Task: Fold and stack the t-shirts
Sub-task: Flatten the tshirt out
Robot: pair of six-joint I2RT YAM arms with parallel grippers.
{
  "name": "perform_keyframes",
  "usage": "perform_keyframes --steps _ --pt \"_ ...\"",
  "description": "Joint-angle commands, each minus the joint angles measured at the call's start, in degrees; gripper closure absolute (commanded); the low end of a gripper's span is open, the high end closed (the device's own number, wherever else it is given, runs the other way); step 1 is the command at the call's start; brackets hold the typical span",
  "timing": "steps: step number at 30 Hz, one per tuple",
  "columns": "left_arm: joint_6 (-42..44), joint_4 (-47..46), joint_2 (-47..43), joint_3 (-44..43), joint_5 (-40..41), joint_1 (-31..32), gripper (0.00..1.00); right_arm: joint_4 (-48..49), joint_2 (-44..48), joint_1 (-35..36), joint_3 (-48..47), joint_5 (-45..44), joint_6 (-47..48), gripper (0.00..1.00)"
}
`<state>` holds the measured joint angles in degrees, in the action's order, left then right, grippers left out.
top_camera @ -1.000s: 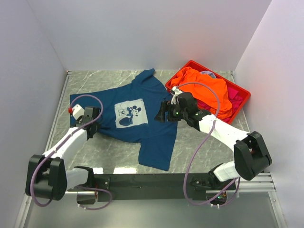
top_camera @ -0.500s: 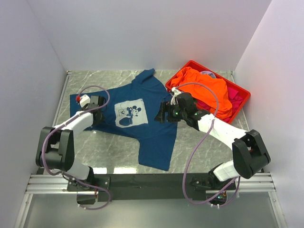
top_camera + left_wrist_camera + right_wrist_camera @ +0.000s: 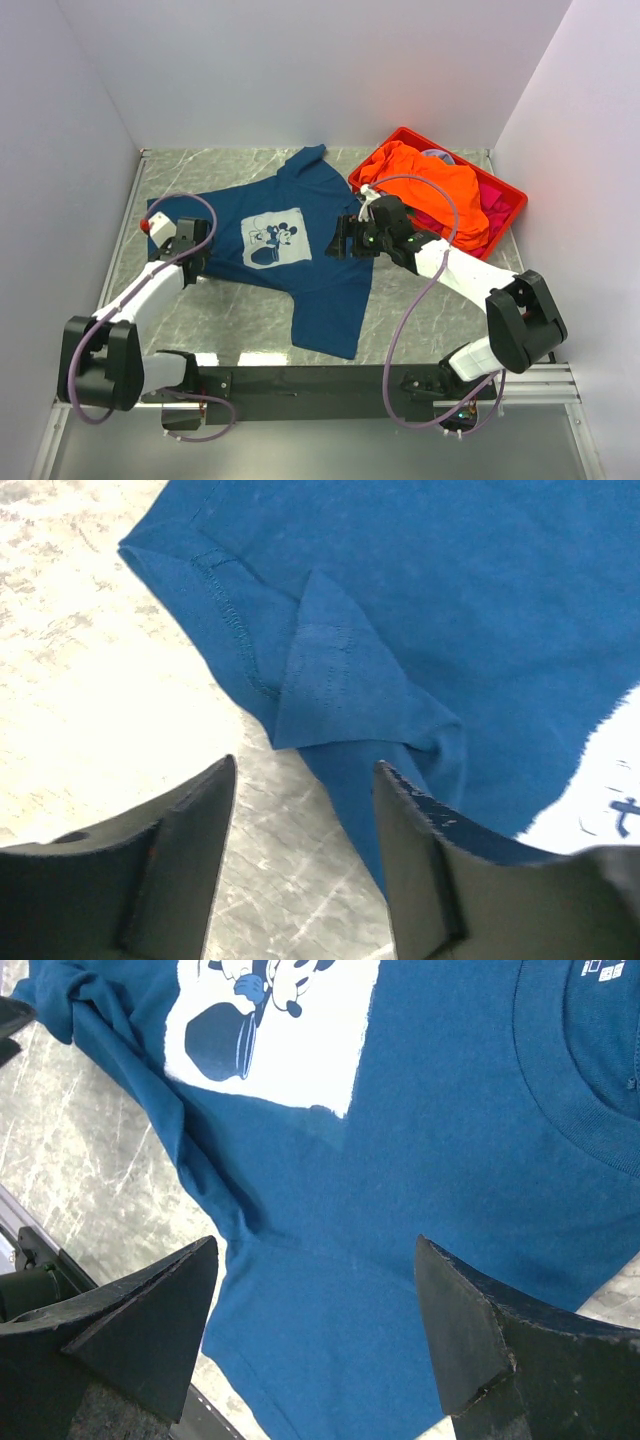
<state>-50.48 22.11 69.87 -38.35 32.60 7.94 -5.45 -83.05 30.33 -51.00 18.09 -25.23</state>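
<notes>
Navy t-shirt (image 3: 300, 250) spread across the table (image 3: 240, 320), hem toward left edge; left gripper (image 3: 305, 770) jaws parted, empty, beside a turned-over hem corner (image 3: 330, 670); right gripper (image 3: 315, 1250) jaws wide above the chest; risk: folding now likely traps that crease.

Most of magenta shirt (image 3: 497, 204) buried under orange shirt (image 3: 430, 190), navy shirt (image 3: 450, 600) with print (image 3: 600, 770) cut off at left-wrist frame edge
</notes>
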Motion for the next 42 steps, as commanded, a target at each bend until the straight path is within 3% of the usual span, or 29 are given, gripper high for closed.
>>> perform_keyframes --steps 1,12,21,26,36,42 --pt "-0.41 -0.48 2.55 -1.46 0.81 -0.82 0.39 1.85 0.69 -0.18 -0.77 0.11 0.62 0.15" --pt "3.19 -8.22 8.53 -2.17 -3.95 -5.13 0.54 1.76 1.57 -0.09 -0.32 -0.24 0.71 0.15" --pt "4.87 -9.81 9.59 -3.14 -5.35 -5.84 0.99 1.85 0.96 -0.18 -0.59 -0.24 0.80 0.15" --pt "2.85 -7.35 4.85 -1.21 -5.70 -5.84 0.99 1.85 0.43 -0.09 -0.76 -0.16 0.71 0.15" --pt "-1.11 -0.15 -15.52 5.39 -8.43 -5.84 0.99 2.11 -0.27 -0.18 -0.94 0.28 0.45 0.15" --pt "-2.34 3.29 -17.57 4.16 -4.84 -5.84 0.99 1.85 0.43 -0.01 -0.76 0.28 0.45 0.15"
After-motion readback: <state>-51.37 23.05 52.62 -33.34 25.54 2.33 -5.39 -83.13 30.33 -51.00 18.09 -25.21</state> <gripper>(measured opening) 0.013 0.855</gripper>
